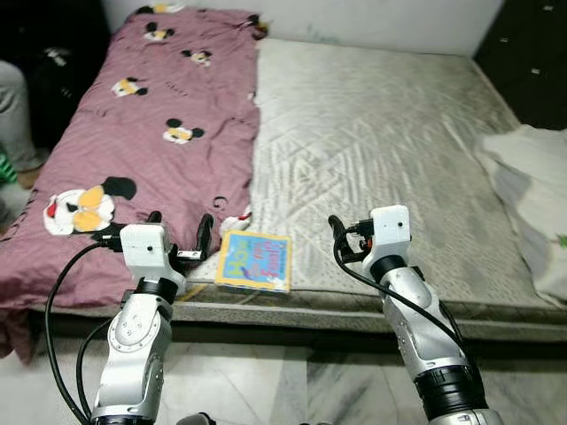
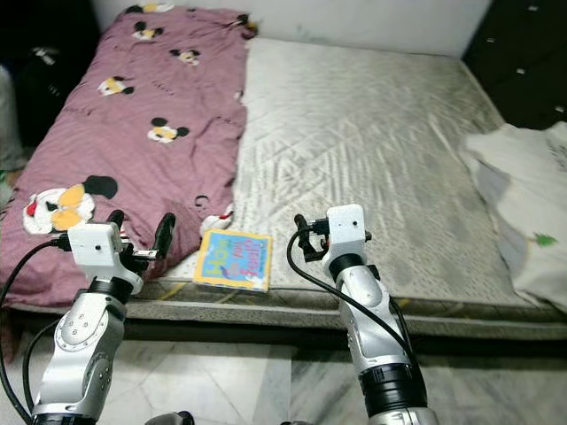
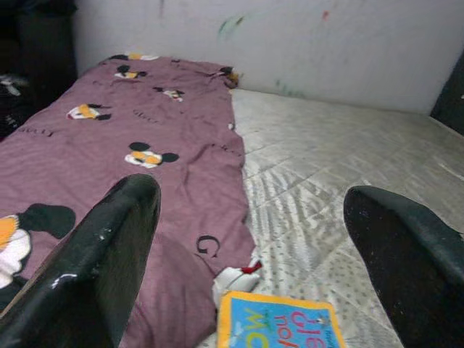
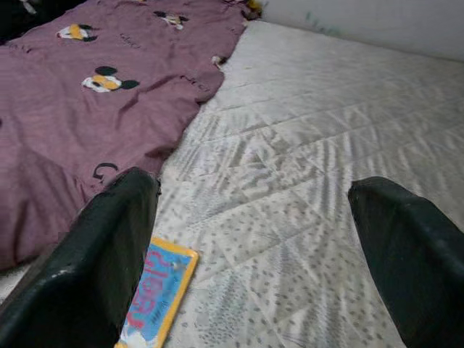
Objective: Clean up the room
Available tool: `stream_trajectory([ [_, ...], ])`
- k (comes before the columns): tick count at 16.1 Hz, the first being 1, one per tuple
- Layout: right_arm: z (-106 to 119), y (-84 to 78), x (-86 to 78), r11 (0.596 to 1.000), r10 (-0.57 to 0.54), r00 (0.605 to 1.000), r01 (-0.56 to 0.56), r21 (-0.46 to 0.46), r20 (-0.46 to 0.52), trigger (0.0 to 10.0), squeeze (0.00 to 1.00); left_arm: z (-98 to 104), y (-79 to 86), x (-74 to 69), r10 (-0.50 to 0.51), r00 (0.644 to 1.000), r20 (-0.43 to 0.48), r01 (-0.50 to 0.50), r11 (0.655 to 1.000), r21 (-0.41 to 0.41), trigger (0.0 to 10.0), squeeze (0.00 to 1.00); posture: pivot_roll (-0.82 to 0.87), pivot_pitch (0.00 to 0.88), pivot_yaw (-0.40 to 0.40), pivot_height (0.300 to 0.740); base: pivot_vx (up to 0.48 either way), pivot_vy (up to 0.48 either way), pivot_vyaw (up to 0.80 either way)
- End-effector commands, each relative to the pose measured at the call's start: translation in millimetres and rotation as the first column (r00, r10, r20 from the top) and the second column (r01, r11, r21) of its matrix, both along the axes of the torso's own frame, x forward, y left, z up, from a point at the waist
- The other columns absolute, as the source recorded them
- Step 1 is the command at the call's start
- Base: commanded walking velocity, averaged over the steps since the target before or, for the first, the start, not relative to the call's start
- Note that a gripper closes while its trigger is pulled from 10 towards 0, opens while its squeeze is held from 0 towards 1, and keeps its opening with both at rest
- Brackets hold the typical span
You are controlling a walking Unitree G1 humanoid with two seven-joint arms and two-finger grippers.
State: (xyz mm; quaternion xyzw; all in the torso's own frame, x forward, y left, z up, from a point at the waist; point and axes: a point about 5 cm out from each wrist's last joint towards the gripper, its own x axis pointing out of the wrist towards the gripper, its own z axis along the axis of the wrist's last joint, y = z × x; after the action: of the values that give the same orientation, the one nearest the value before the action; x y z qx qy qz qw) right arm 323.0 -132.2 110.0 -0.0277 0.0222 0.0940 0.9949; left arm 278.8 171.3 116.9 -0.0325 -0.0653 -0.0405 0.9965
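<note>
Your left gripper and right gripper both hover with fingers spread wide, holding nothing. The children's book, thin, flat, blue with a yellow border, lies at the mattress front edge, beside the maroon cartoon blanket. Push it sideways and it may slide onto the floor

A book lay at the bed's near edge, between the left claw and right claw. A blanket covered the left half; what seemed a pillow rested far right.
</note>
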Motion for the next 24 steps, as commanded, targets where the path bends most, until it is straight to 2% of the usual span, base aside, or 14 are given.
stream_trajectory([
  [1, 0.3, -5.4, 1.5, 1.000, -0.025, 1.000, 0.025, 0.004, 0.001, 10.0, 0.00, -2.8, -0.8, 0.1, -0.006, 1.000, -0.011, 0.006, 1.000, 0.001, 10.0, 0.00, -0.04, 0.145, -0.069, 0.740, 0.330, 0.000, 0.00],
  [18, -2.8, -6.3, 3.2, 0.999, -0.037, 0.999, 0.037, -0.003, -0.007, 10.0, 0.00, -4.4, -4.4, 1.1, -0.019, 1.000, -0.014, 0.019, 1.000, -0.001, 10.0, 0.00, -0.04, 0.144, -0.066, 0.740, 0.358, 0.000, 0.00],
  [20, -4.0, -7.6, 3.0, 0.999, -0.040, 0.999, 0.040, -0.006, -0.010, 10.0, 0.00, -7.7, -2.7, 4.6, 0.050, 0.998, -0.044, -0.048, 0.998, 0.045, 10.0, 0.00, -0.04, 0.141, -0.066, 0.740, 0.129, 0.000, 0.00],
  [23, -6.1, -8.8, 2.0, 0.999, -0.044, 0.999, 0.043, -0.011, -0.023, 10.0, 0.00, -11.2, 4.2, 7.0, 0.117, 0.986, -0.119, -0.116, 0.993, 0.014, 10.0, 0.00, -0.04, 0.140, -0.068, 0.740, 0.000, 0.000, -0.27],
  [24, -6.6, -9.4, 1.9, 0.999, -0.047, 0.999, 0.047, -0.008, -0.027, 10.0, 0.00, -11.9, 4.4, 7.4, 0.109, 0.985, -0.134, -0.109, 0.994, 0.012, 10.0, 0.00, -0.04, 0.139, -0.070, 0.740, 0.000, 0.000, -0.80],
])
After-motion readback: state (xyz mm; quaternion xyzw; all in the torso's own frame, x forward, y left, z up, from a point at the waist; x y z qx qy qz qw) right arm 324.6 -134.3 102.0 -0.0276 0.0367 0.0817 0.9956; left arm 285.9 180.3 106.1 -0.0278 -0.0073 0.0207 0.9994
